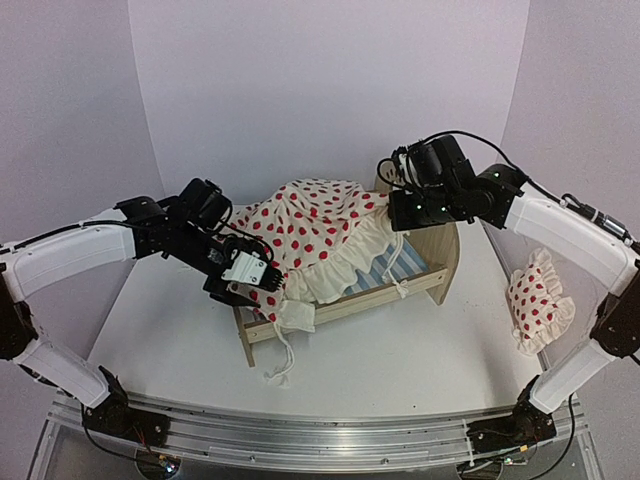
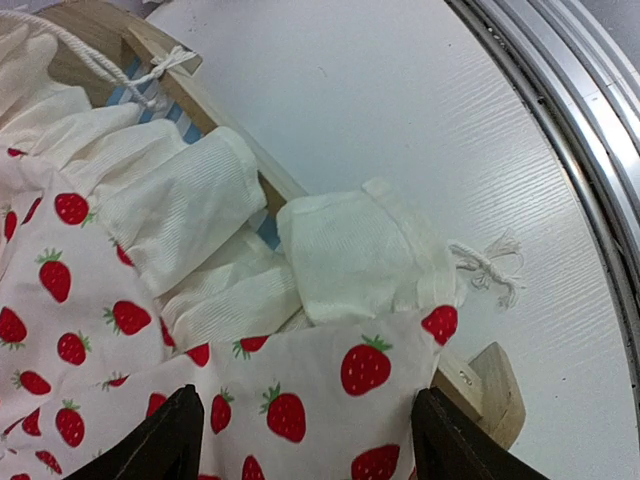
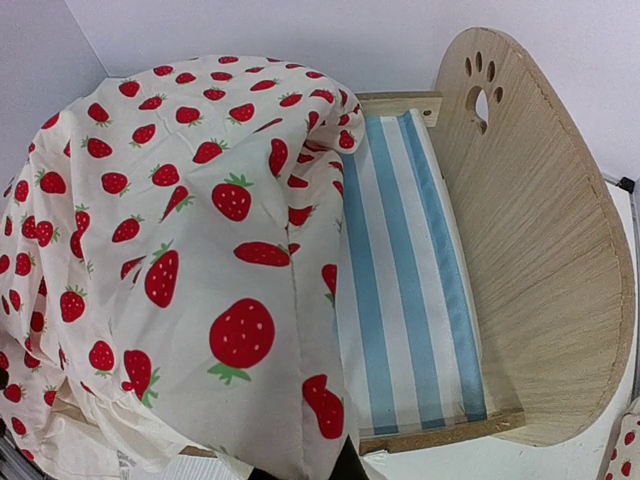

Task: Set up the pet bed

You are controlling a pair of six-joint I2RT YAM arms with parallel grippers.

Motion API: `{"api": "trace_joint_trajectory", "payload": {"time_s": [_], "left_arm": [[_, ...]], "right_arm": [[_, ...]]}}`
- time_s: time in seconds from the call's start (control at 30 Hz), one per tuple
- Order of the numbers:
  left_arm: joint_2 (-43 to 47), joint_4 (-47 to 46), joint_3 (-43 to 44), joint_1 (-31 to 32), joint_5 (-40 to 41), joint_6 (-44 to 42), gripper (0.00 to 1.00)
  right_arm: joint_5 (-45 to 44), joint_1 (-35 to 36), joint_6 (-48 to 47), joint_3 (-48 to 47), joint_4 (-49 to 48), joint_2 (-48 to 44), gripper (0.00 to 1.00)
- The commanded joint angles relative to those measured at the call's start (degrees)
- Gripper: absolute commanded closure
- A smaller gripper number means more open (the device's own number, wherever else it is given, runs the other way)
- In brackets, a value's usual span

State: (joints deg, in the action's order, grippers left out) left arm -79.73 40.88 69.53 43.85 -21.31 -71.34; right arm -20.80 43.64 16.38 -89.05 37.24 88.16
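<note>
On the counter (image 1: 400,370), centre: pet bed (image 1: 360,305) stands level, headboard (image 3: 540,250) far right, foot end near left.
Mattress (image 3: 400,280): striped, bare on the headboard half.
Duvet (image 1: 310,225): bunched and tented over the foot half, with its ruffle spilling over the bed's near side.
Left hand (image 1: 238,290): released, fingers (image 2: 165,440) spread wide astride the duvet's foot-end corner, nothing gripped.
Right hand (image 1: 398,208): clenched, just beside the headboard at the duvet's raised edge; cloth is pinched.
Pillow (image 1: 538,300): right side of the counter, well apart from the bed.
Step, as judged: spreading the duvet flat over the mattress.
Do it well: close your left hand on the corner of the printed cloth, not the loose ruffle. Draw that corner toward the foot end while your right hand carries its edge up to the headboard. Keep both hands low and slow, since the light frame looks likely to slide or tip.
</note>
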Motion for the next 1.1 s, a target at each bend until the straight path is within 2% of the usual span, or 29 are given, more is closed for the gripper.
{"api": "trace_joint_trajectory", "payload": {"time_s": [0.0,0.1,0.27,0.33,0.4,0.43,0.53,0.67,0.87,0.93,1.07], "left_arm": [[-2.41,-2.80,-1.49,1.90,1.71,1.27,0.26],[-4.42,-6.18,-1.74,1.85,5.40,2.11,0.28],[-8.55,-5.44,2.70,1.26,11.01,3.53,0.46],[-8.04,-6.18,2.69,0.34,11.64,2.34,0.64],[-7.12,-8.50,2.36,-1.26,12.36,0.20,0.95],[-6.53,-10.25,2.62,-2.49,12.64,-0.51,0.99],[-7.38,-17.07,8.38,-9.71,9.59,0.25,1.00],[-12.83,-26.52,22.54,-17.21,6.94,7.04,1.00],[-21.82,-37.97,44.71,-25.76,4.61,21.16,1.00],[-24.20,-39.59,51.04,-28.32,3.50,24.03,1.00],[-26.94,-45.94,56.34,-30.54,1.54,24.39,1.00]], "right_arm": [[-0.10,-0.31,0.31,-1.63,-0.54,-1.03,1.00],[-0.31,-0.31,0.31,-1.25,-0.53,-1.47,1.00],[-2.35,-0.54,-0.46,-1.76,-0.52,-2.00,1.00],[-2.96,-0.95,-1.02,-2.08,-0.48,-1.96,1.00],[-3.39,-1.91,-1.83,-3.06,-0.43,-1.56,1.00],[-3.47,-2.64,-2.28,-3.97,-0.43,-0.82,1.00],[-4.08,-6.05,-4.70,-10.70,-0.70,3.35,1.00],[-3.41,-9.54,-10.63,-25.08,-3.67,13.68,1.00],[2.96,-13.93,-17.48,-46.89,-16.16,28.06,1.00],[5.62,-15.48,-17.48,-50.13,-21.74,30.40,1.00],[11.49,-17.53,-17.24,-50.41,-34.56,32.38,1.00]]}}
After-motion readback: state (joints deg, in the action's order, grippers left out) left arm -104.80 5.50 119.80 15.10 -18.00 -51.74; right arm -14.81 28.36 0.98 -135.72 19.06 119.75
